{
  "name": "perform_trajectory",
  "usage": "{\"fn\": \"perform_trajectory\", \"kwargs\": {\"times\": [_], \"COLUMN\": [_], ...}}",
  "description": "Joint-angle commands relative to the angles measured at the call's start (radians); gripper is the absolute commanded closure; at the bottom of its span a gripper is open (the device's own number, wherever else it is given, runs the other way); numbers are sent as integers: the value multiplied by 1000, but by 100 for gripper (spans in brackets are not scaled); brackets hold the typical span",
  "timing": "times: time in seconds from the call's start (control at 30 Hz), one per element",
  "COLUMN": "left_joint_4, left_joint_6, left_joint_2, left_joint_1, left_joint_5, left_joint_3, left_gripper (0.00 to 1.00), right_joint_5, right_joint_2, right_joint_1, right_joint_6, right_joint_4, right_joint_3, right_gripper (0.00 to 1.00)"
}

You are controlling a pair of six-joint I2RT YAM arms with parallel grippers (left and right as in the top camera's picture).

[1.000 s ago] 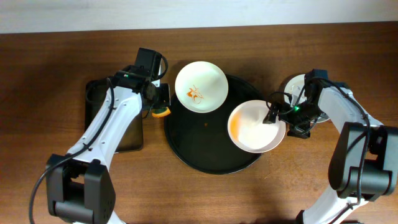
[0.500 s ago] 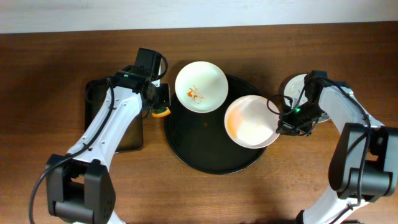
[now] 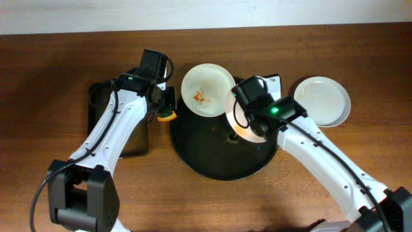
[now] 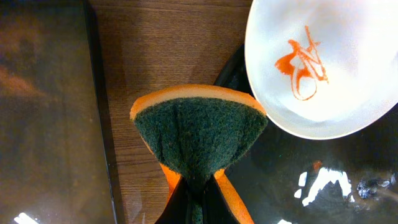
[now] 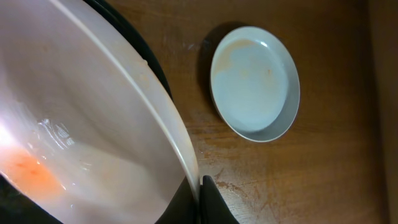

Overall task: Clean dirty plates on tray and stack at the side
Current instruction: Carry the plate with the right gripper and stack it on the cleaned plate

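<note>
Held plate [image 5: 93, 143]: your right gripper [image 5: 200, 185] pinches its rim, and it hangs tilted over the tray's [image 3: 199, 151] right half, showing an orange smear.
Sponge [image 4: 199, 134]: clamped in your left gripper [image 4: 198, 186], just off the tray's left rim.
Advice: bring the smeared face to the sponge above the tray, and grip firmly against the wiping push.
Others: smeared plate [image 4: 317, 62] on the tray's upper-left rim; third plate [image 3: 322, 101] right of the tray.

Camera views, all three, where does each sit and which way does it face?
Overhead: above the table, facing straight down on the tray; left arm and right arm show.
Left wrist: behind the left gripper, facing down over its sponge to the smeared plate.
Right wrist: behind the right gripper, facing along its tilted plate to the side plate.
Shared: overhead and left wrist, the smeared plate.
</note>
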Motion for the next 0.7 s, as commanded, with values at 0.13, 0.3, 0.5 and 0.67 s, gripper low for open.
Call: {"fn": "perform_trajectory", "kwargs": {"times": [0.13,0.3,0.5,0.67], "left_joint_4": [2,3,2,1], "left_joint_6": [-10,-10,-10,-10], "left_joint_2": [-36,-36,-36,-36], "left_joint_1": [2,1,2,2], "left_joint_5": [5,5,4,5], "left_joint_3": [13,13,13,13], "left_gripper": [100,99,100,100], "right_joint_5": [304,456,327,-220], "right_joint_2": [-7,-7,-3,-3], "right_joint_1": [84,87,60,-384], "right_joint_6": [34,38,161,224], "right_joint_4": [5,22,27,44], "right_joint_3": [20,20,20,35], "right_gripper": [96,96,96,96]}}
